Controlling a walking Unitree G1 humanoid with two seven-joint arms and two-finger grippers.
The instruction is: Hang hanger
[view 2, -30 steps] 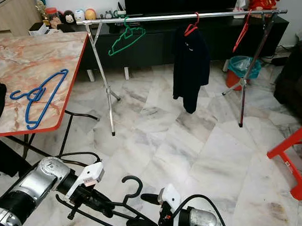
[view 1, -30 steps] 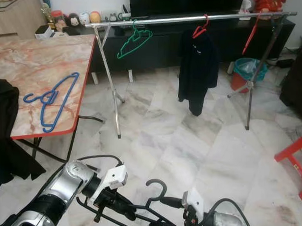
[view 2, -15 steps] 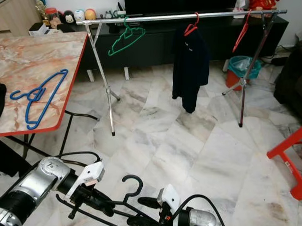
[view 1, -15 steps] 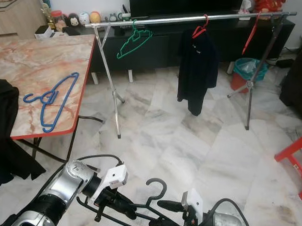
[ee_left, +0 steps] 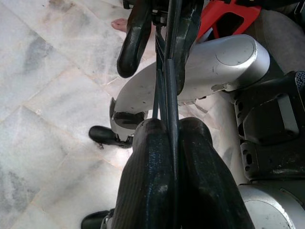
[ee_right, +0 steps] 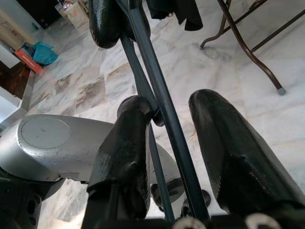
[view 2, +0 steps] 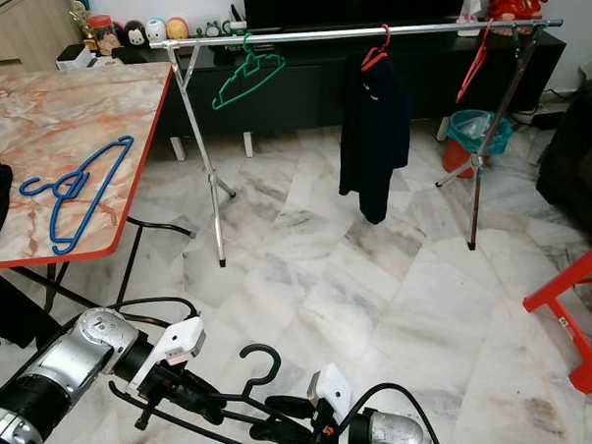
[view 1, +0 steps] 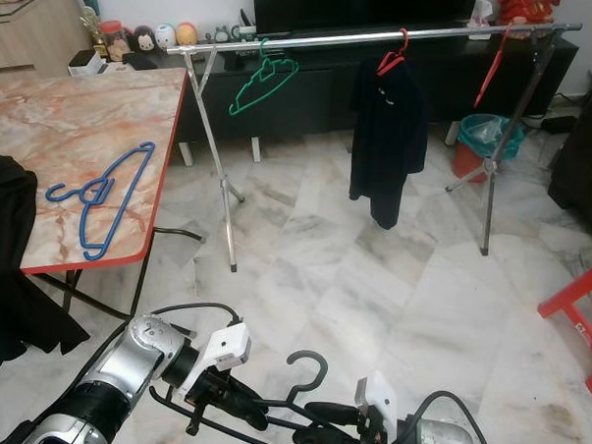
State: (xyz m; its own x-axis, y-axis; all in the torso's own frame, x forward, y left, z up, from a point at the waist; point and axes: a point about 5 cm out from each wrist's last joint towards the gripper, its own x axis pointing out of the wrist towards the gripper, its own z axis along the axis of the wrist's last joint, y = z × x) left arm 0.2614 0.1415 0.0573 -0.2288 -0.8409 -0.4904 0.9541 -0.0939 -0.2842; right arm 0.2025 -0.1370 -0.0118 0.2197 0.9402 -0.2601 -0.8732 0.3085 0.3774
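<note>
A black hanger (view 1: 309, 365) is held high over the floor, hook up. My left gripper (view 1: 231, 401) is shut on its upper arm; in the left wrist view the fingers (ee_left: 147, 181) pinch the thin bar (ee_left: 169, 95). My right gripper (view 1: 314, 425) stands open around the same hanger, and the bar (ee_right: 162, 95) runs between its spread fingers (ee_right: 124, 148). Across the room a steel rail (view 1: 383, 36) carries a green hanger (view 1: 263, 83), a black garment (view 1: 388, 138) on a red hanger, and another red hanger (view 1: 491, 68).
A marble-top table (view 1: 45, 123) on my left bears a blue hanger (view 1: 100, 199), with dark cloth (view 1: 4, 268) draped at its near side. A teal bin (view 1: 481, 137) stands behind the rack's right leg. A red stool (view 1: 577, 313) is at the right. Open marble floor (view 1: 372, 275) lies ahead.
My right gripper has closed slightly around the black hanger. The left gripper and the hanger stay put.
</note>
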